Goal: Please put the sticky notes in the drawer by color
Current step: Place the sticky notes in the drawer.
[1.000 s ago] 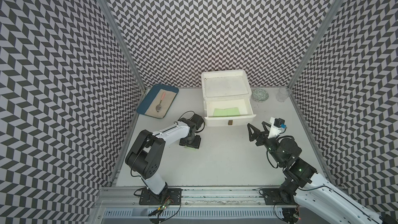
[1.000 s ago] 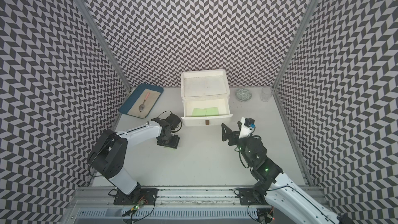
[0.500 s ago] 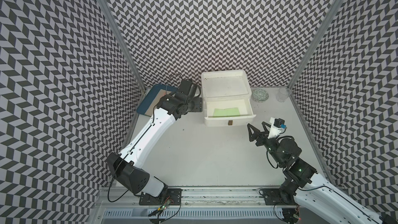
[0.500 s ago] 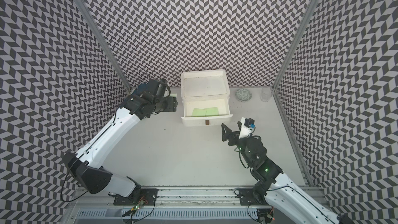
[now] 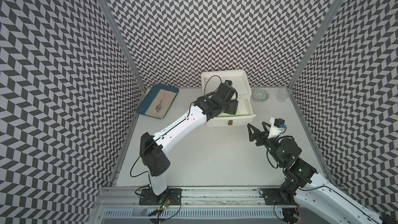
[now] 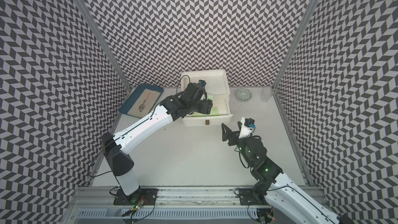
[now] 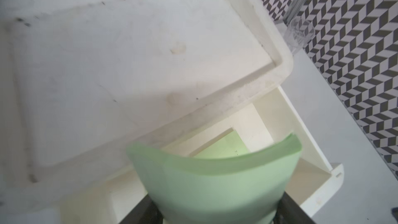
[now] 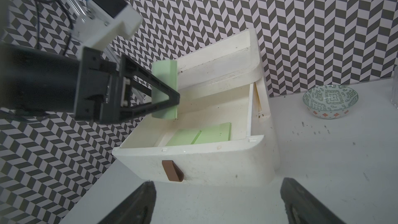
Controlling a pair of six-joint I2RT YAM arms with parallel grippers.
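My left gripper (image 5: 233, 106) hangs over the open drawer (image 5: 232, 121) of the white drawer unit (image 5: 224, 78). It holds a pastel green sticky note pad (image 8: 164, 87), which bows between its fingers (image 7: 146, 212) and stands on edge above the drawer's inside. More green sticky notes (image 8: 200, 134) lie flat on the drawer floor, also seen in a top view as green sticky notes (image 6: 214, 111). My right gripper (image 5: 257, 129) is open and empty, raised over the table just in front of the drawer's brown handle (image 8: 172, 171).
A blue tray (image 5: 158, 101) holding a spoon lies at the back left. A patterned bowl (image 5: 260, 95) and a clear glass (image 5: 283, 94) stand at the back right beside the drawer unit. Chevron walls enclose three sides.
The left arm has swung from the table's left middle up and back over the open drawer, carrying the green pad. The right arm has not moved.
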